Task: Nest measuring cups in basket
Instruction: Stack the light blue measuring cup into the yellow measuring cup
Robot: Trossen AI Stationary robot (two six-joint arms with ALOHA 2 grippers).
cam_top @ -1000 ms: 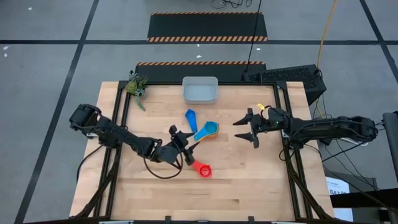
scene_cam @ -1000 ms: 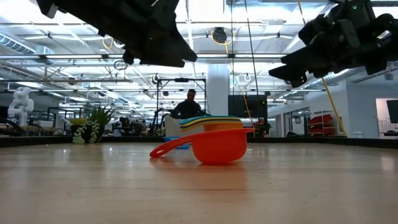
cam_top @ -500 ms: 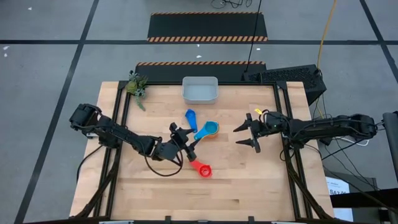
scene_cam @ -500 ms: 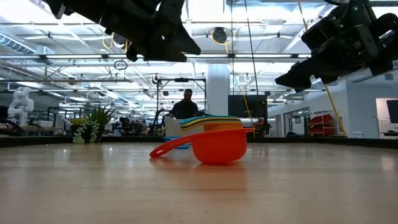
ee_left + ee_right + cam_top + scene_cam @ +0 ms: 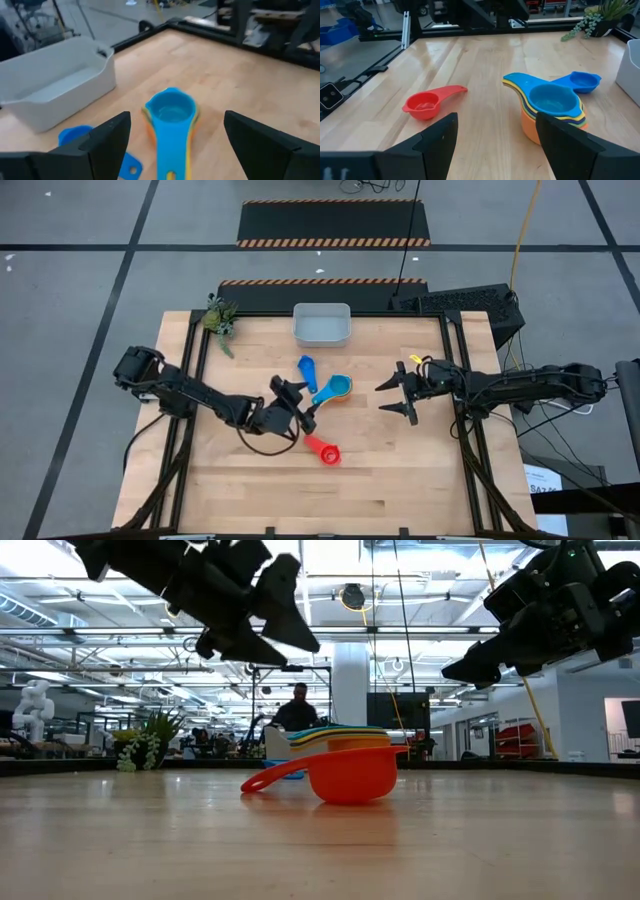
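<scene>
With its fingers spread and empty, the left gripper hovers at frame centre over the nested stack, likely next to be gripped; the right gripper waits open, centre-right.

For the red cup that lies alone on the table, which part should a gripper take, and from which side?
Probably the handle. The red cup sits upright on the table, apart from the stack of cups, and its flat handle sticks out sideways. Coming from above, with one finger on each long edge, looks best.
</scene>
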